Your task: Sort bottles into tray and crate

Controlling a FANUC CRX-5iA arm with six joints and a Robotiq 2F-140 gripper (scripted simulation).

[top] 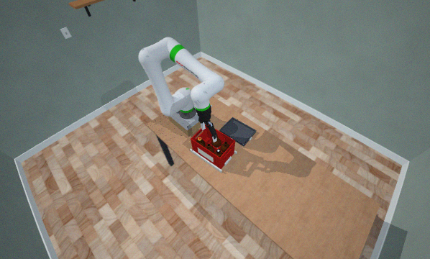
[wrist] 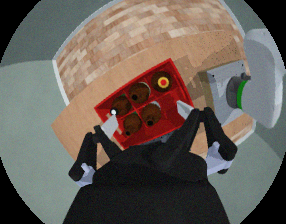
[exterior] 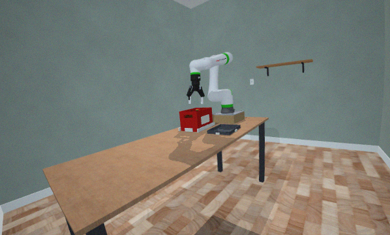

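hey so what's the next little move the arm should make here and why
Probably shift the open gripper sideways until one capped bottle sits centred between its fingers, before lowering: it hangs above the crate, and the bottle with the yellow-and-red cap lies off to one side.
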